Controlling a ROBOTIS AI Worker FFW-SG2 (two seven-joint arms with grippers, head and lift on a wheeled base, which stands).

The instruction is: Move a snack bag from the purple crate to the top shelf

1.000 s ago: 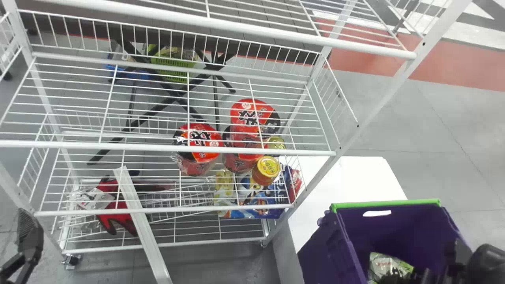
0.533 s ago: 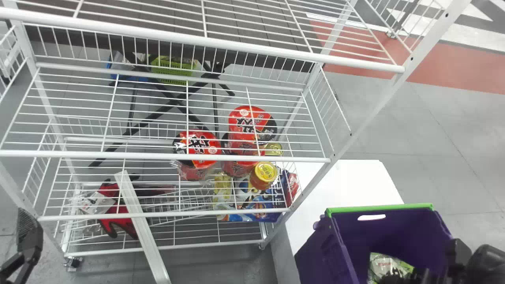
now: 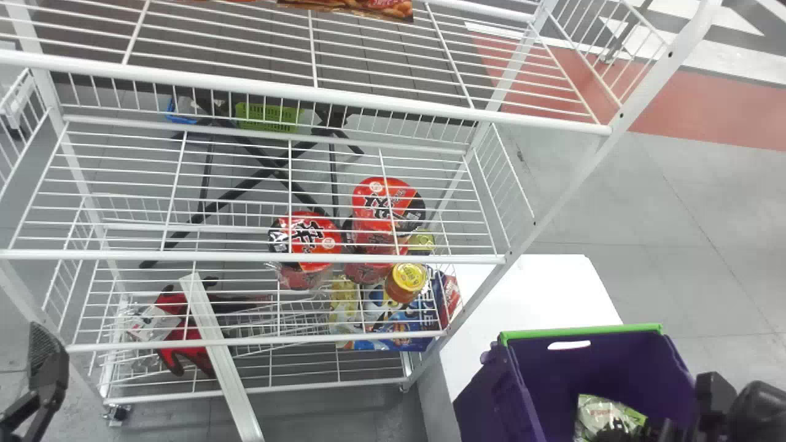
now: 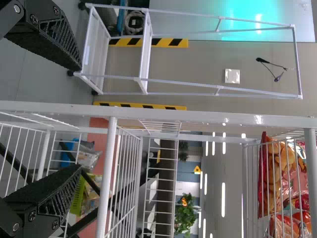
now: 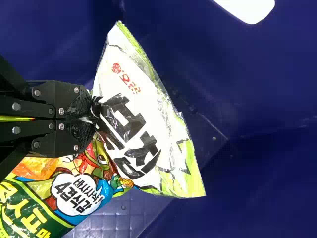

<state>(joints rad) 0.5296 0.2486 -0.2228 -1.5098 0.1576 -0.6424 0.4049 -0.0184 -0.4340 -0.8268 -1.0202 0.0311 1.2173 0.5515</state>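
Observation:
My right gripper (image 3: pixel 614 431) is at the bottom right of the head view, inside the purple crate (image 3: pixel 513 393), at a white-and-green snack bag (image 3: pixel 605 412). In the right wrist view, the gripper (image 5: pixel 92 117) is shut on an edge of this snack bag (image 5: pixel 136 119), with crate wall behind. A colourful part of the same bag (image 5: pixel 74 191) lies partly behind the gripper. My left gripper (image 3: pixel 46 362) stays at the head view's left edge, by the rack; its own view shows the gripper (image 4: pixel 80 118) open and empty. The top shelf (image 3: pixel 344 92) crosses the head view's upper part.
Red noodle cups (image 3: pixel 310 236) and a yellow-lidded jar (image 3: pixel 406 280) stand on lower rack levels. The rack's right post (image 3: pixel 568 184) rises between shelves and crate side. Orange-red packages (image 3: pixel 368 7) sit far back on the upper shelf. A white table (image 3: pixel 522 294) adjoins the crate.
In the head view the rack has slid downward and the crate down and left, bringing packages into sight at the top. Both arms and the held bag keep nearly the same place in it.

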